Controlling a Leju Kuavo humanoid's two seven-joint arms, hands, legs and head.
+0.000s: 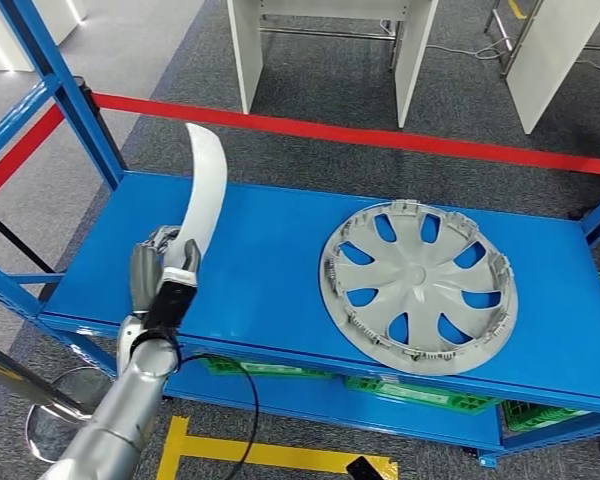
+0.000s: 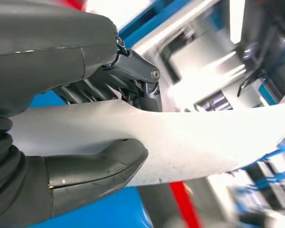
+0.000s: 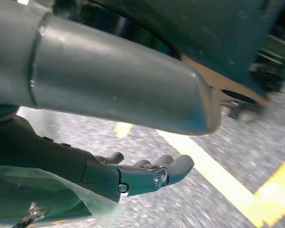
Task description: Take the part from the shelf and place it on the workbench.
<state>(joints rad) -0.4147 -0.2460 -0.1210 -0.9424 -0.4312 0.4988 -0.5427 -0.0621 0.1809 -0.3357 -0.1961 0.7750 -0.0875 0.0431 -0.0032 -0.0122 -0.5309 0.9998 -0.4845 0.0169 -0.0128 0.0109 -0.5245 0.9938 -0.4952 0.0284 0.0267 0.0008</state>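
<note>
My left hand (image 1: 158, 276) grips the lower end of a white curved part (image 1: 207, 188), which stands up above the left end of the blue shelf (image 1: 267, 262). In the left wrist view the thumb (image 2: 98, 166) and the darker fingers (image 2: 134, 76) clamp the white part (image 2: 198, 142) from both sides. A grey wheel cover (image 1: 418, 288) lies flat on the shelf's right half, well away from that hand. My right hand (image 3: 148, 173) hangs over the grey floor with its fingers stretched out and nothing in them.
Blue shelf uprights (image 1: 63, 92) rise at the left. A red barrier belt (image 1: 372, 135) runs above the floor behind the shelf. White bench legs (image 1: 246, 50) stand beyond it. Green crates (image 1: 403, 392) sit on the lower level, with yellow floor markings (image 1: 229, 452) in front.
</note>
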